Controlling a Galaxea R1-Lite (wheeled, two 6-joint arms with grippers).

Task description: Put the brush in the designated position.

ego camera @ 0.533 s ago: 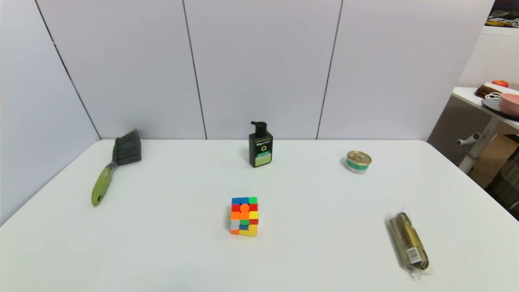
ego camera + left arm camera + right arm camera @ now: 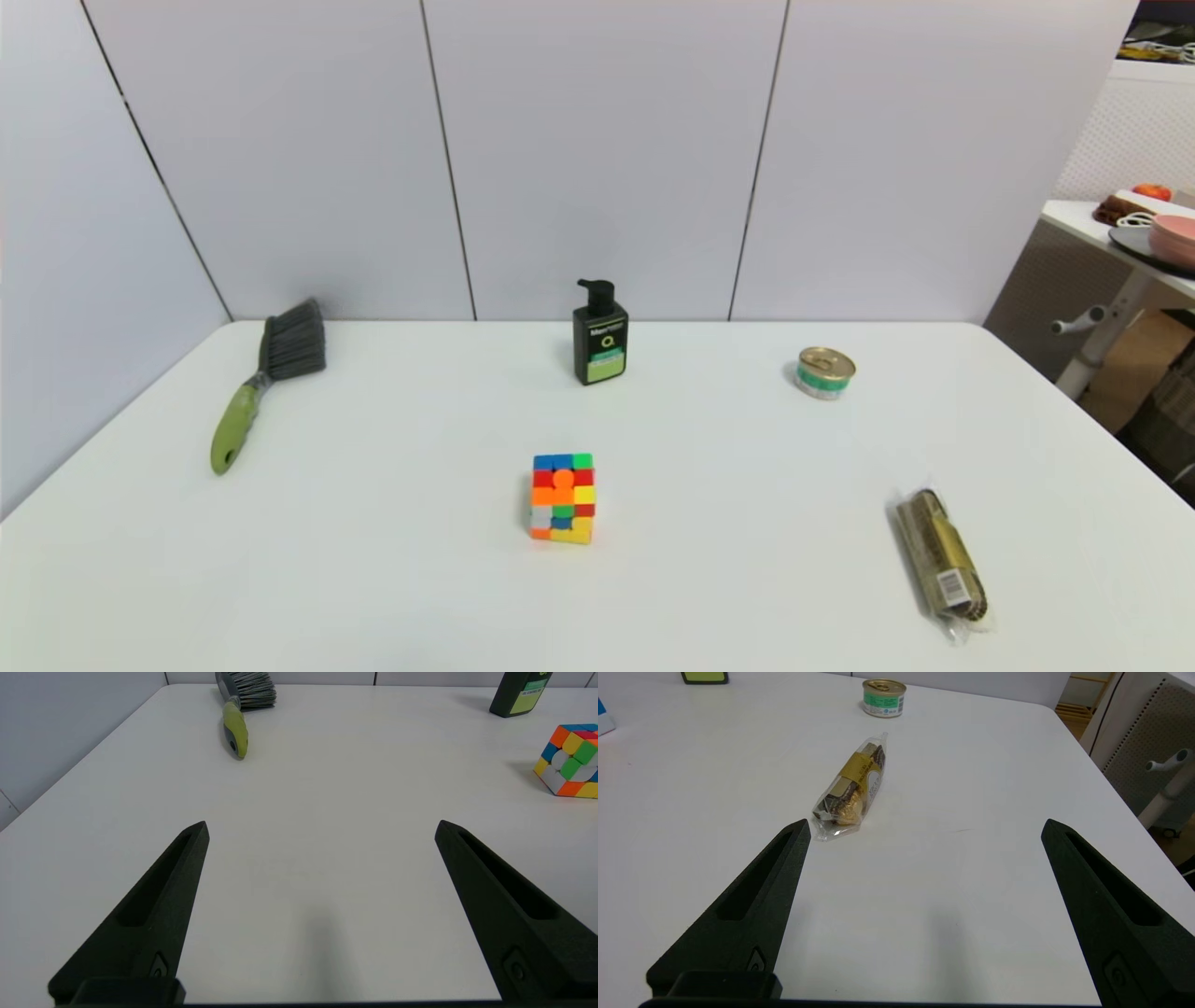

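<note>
White table (image 2: 392,579) with five objects: the long hand brush with olive-green handle and dark grey bristle fan (image 2: 264,378) lies flat at the far left corner, bristles toward the back wall and handle pointing nearward; a black pump bottle with a green label (image 2: 599,338) stands at far centre, a multicoloured puzzle cube (image 2: 562,497) at centre, a small round gold-lidded tin (image 2: 825,371) at far right, and a clear-wrapped gold-banded roll (image 2: 941,554) at near right. The left gripper (image 2: 320,828) hovers over bare tabletop at the near left, fingers spread wide and holding nothing, well apart from the brush (image 2: 239,715). The right gripper (image 2: 924,828) hovers at the near right, fingers likewise spread and empty, both fingertips short of the wrapped roll (image 2: 852,791).
</note>
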